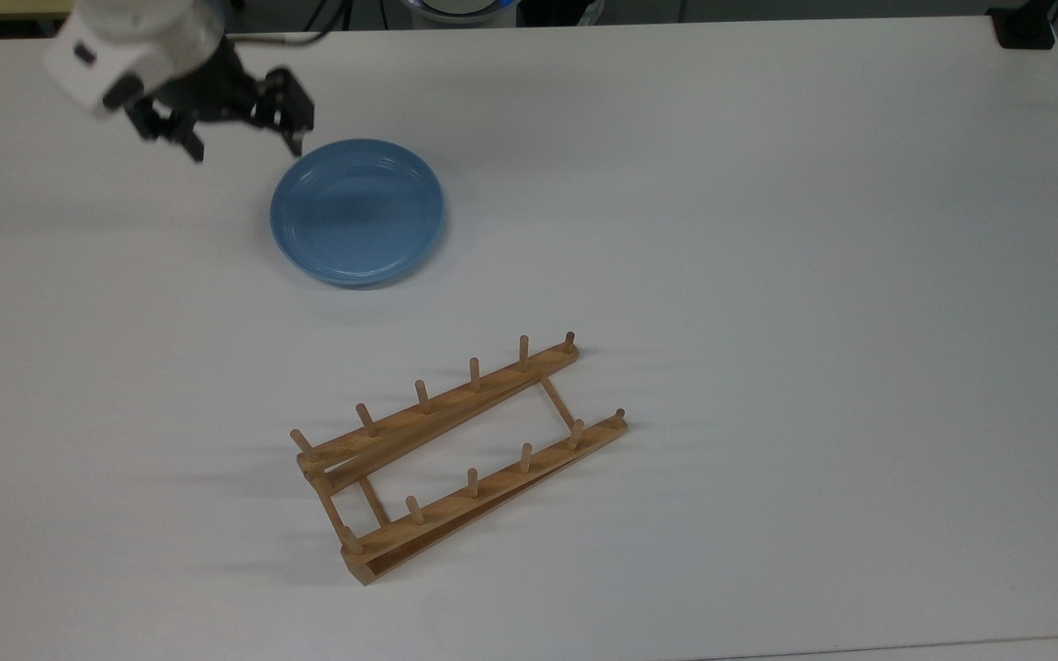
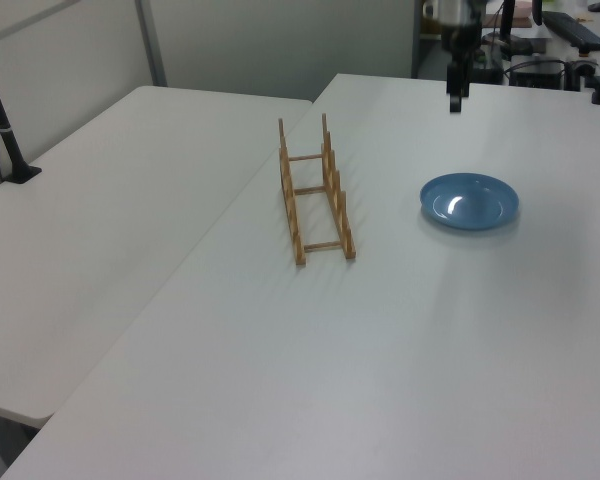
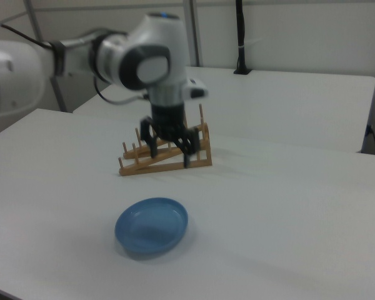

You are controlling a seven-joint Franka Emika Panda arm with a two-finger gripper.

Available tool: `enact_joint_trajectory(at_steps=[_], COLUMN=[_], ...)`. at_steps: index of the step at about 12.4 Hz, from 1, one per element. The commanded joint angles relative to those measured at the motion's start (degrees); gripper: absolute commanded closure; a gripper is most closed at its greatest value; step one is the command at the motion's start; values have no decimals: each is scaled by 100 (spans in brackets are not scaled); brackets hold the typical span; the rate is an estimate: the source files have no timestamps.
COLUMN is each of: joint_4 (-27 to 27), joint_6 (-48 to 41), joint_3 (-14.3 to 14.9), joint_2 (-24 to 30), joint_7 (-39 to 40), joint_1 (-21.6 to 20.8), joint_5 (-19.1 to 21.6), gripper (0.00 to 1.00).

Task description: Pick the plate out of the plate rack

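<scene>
Lying nearest the top view's lower edge, the plate rack (image 1: 458, 457) sits slantwise on the white bench (image 1: 768, 229), its two wooden rails joined by thin crossbars and each bearing a row of short upright pegs, with no dish in it. Farther up the top view and toward the top view's left, the plate (image 1: 357, 211) rests flat on the bench, light blue and glossy, well apart from the rack. Beyond it, near the top view's upper left corner, the claw (image 1: 244, 136) hangs above the bench with its dark fingers (image 1: 298, 119) spread wide and pinching nothing, just past the plate's far rim and not touching it. In the right view the plate (image 3: 152, 225) lies in front, the claw (image 3: 170, 152) above and behind it, the rack (image 3: 164, 154) behind that.
</scene>
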State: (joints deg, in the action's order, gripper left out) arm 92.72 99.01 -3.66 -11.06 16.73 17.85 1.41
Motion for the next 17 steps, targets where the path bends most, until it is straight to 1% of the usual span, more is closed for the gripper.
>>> enact_joint_trajectory(at_steps=[1, 3, 5, 6, 7, 8, 9, 10, 11, 13, 14, 15, 17], joint_4=[-149, -254, -613, -763, -817, -765, -643, -511, -492, -335, -177, -132, -132], joint_6=[-653, -1058, -1619, -1918, -2156, -2210, -2194, -2150, -2097, -1503, -890, -579, -235], joint_3=[24, 24, 23, 76, 129, 251, 443, 602, 665, 656, 622, 621, 621], joint_2=[673, 999, 1132, 1167, 1280, 1455, 1579, 1658, 1659, 1607, 1607, 1563, 1414], joint_7=[-863, -1197, -1444, -1514, -1585, -1794, -1936, -1920, -1893, -1867, -1858, -1858, -1814], joint_1=[-255, -334, -466, -615, -799, -949, -1124, -1326, -1450, -1477, -1486, -1495, -1609], joint_5=[315, 439, 448, 448, 448, 492, 596, 702, 712, 659, 581, 475, 247], gripper=[0, 0, 0, 0, 0, 0, 0, 0, 0, 0, 0, 0, 0])
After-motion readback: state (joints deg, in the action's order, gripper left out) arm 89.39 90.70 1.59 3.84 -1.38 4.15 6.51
